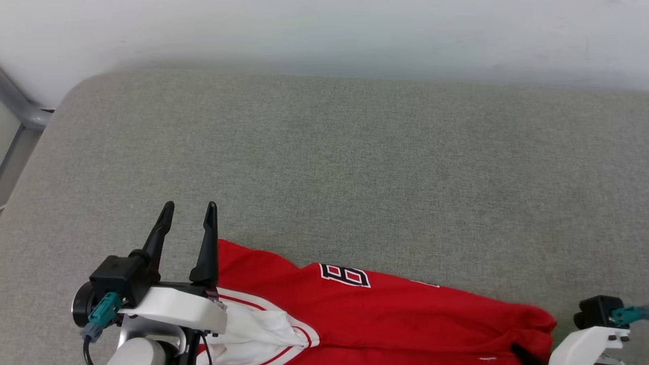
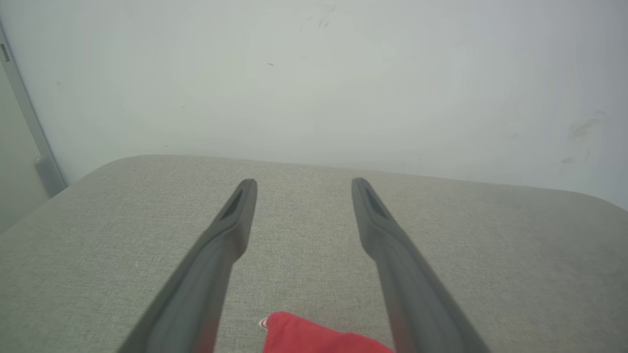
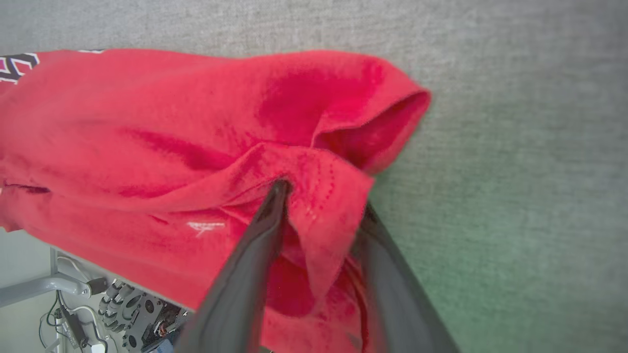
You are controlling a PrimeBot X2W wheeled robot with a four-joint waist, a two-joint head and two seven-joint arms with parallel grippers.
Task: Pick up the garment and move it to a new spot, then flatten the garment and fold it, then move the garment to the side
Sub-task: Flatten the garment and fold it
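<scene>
Garment (image 1: 405, 314) runs long-ways left to right, low in the frame, with one tool at each end.

We see it at the near edge of the grey bench (image 1: 324, 152), with bare bench above it. Our left tool (image 1: 190, 208) sits just beside its left end, fingers wide apart and holding nothing. Our right tool (image 3: 324, 196) has red cloth between its fingers at the right end. We cannot tell if it pinches. We think the right one is better placed to lift.

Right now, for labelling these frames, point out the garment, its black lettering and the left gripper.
garment (image 1: 405, 314), head view, red body panel.
black lettering (image 1: 345, 275), head view, middle of the visible character.
left gripper (image 1: 189, 207), head view, midway between its fingertips.
</scene>
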